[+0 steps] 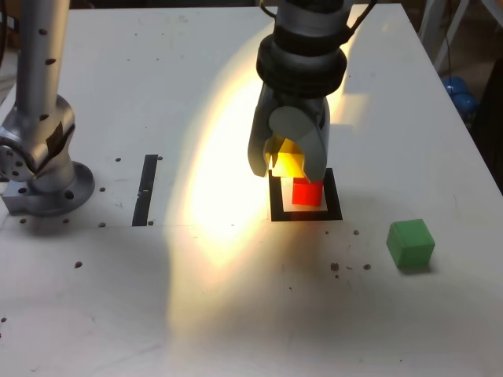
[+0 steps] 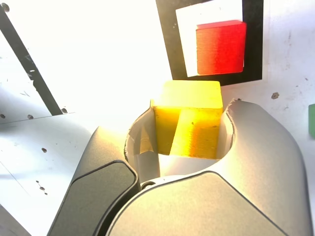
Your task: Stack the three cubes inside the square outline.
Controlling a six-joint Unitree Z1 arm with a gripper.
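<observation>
The white tabletop [image 1: 94,314] spreads around the square outline [image 1: 308,216], dotted with small dark marks and crossed by a bright, warm patch of light on the outline's left in the exterior view. The arm's base [image 1: 51,192] stands well to the outline's left in that view. The grey gripper [image 1: 287,171] comes down from above in the exterior view, its fingertips at the outline's far left part as seen there. It is closed on the yellow cube, gripping it between two broad, curved fingers.

The outline is a black, tape-like frame with a white centre. A straight black strip [image 1: 145,191] lies to its left in the exterior view, apart from it.

The three cubes look equal in size. The yellow cube [image 2: 188,123] is plain, glowing brightly on one face, with a shadow edge slanting across another; it sits between the fingers, near the outline's border. The red cube [image 2: 221,48] is plain and vivid, resting on the white centre inside the outline, just beyond the fingertips and apart from the yellow one. The green cube [image 1: 410,244] is matte and paler, outside the outline, towards the exterior view's lower right, well apart from the gripper.
</observation>
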